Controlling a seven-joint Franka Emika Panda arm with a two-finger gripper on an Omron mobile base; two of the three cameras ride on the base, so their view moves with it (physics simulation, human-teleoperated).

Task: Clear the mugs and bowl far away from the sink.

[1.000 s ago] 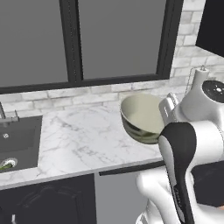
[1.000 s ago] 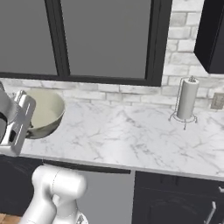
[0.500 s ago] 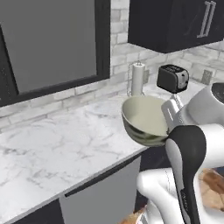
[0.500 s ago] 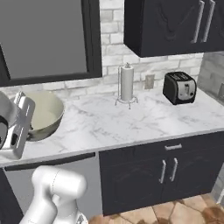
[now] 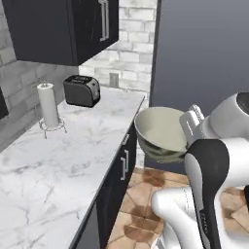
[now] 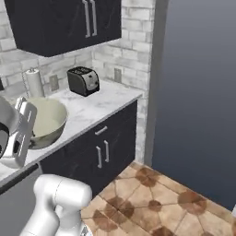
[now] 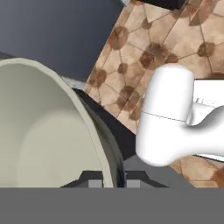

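At the pincer: the bowl [image 5: 160, 132] is carried in the air, its rim caught between the two fingers.
Pincer [image 7: 114, 183]: nearly closed, pinching the bowl's rim; in the hand view one finger [image 7: 94, 183] sits inside the rim, the other just outside the wall.
Pincer, left base view [image 5: 191, 125]: white finger housing stands against the bowl's right edge.
Pincer, right base view [image 6: 23, 131]: same housing at the bowl's [image 6: 44, 120] near-left rim, in front of it.
Bowl: wide, round, dark olive-green outside, greenish-cream inside [image 7: 39, 131]; tipped, its opening turned partly toward the cameras; nothing visible inside.
Bowl vs counter [image 5: 44, 170]: in the left base view the bowl hangs off the counter's end, over the floor [image 5: 141, 204]; in the right base view it overlaps the counter's [image 6: 92, 108] front edge, so exact standing over the edge cannot be told.
Beyond the pincer, on the counter: black toaster [image 5: 81, 90] by the brick wall, well apart from the bowl; paper towel roll [image 5: 48, 104] on a wire stand, also well apart.
Above those: dark wall cabinet [image 5: 63, 29] with bar handles.
Below the pincer: brown patterned floor tiles; dark base cabinets [image 6: 99, 152] under the counter.
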